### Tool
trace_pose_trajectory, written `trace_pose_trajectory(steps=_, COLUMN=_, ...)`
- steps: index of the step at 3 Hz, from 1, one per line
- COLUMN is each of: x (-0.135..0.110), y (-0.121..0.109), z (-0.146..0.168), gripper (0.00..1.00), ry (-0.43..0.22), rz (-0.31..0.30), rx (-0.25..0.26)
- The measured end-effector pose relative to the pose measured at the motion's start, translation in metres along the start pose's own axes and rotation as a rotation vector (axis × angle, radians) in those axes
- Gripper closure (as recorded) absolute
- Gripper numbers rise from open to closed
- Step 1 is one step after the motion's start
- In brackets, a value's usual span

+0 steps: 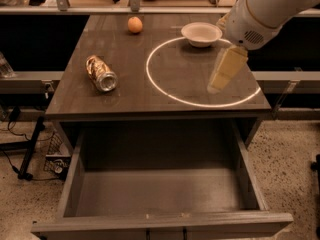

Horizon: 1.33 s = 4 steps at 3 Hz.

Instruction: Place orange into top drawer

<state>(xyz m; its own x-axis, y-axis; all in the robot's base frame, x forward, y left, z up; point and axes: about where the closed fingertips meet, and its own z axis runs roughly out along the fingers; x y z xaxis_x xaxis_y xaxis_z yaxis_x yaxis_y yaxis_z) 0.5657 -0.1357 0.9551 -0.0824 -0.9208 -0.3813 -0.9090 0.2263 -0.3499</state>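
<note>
The orange (134, 24) sits on the far left part of the dark tabletop (125, 96). The top drawer (160, 194) is pulled wide open below the table's front edge, and nothing lies in it. My gripper (226, 70) hangs over the right side of the table, inside the white light ring, just in front of the white bowl. It is far to the right of the orange and holds nothing that I can see. The white arm (270, 6) comes in from the upper right.
A white bowl (201, 33) stands at the back right of the table. A crushed gold-and-silver can (100, 73) lies on its side on the left. A white light ring (150, 71) marks the tabletop. Metal rails run behind and beside the table.
</note>
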Motion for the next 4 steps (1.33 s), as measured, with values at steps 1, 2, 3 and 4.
trace_pose_trajectory(steps=1, x=-0.057, y=-0.042, z=0.065, gripper=0.0, ry=-0.103, rz=0.019, rx=0.025)
trace_pose_trajectory(steps=2, x=-0.097, y=-0.064, z=0.104, gripper=0.0, ry=-0.169, rz=0.026, rx=0.029)
trace_pose_trajectory(steps=3, x=-0.1, y=-0.068, z=0.107, gripper=0.0, ry=-0.175, rz=0.027, rx=0.037)
trace_pose_trajectory(steps=4, x=-0.118, y=-0.105, z=0.134, gripper=0.0, ry=-0.23, rz=0.052, rx=0.115)
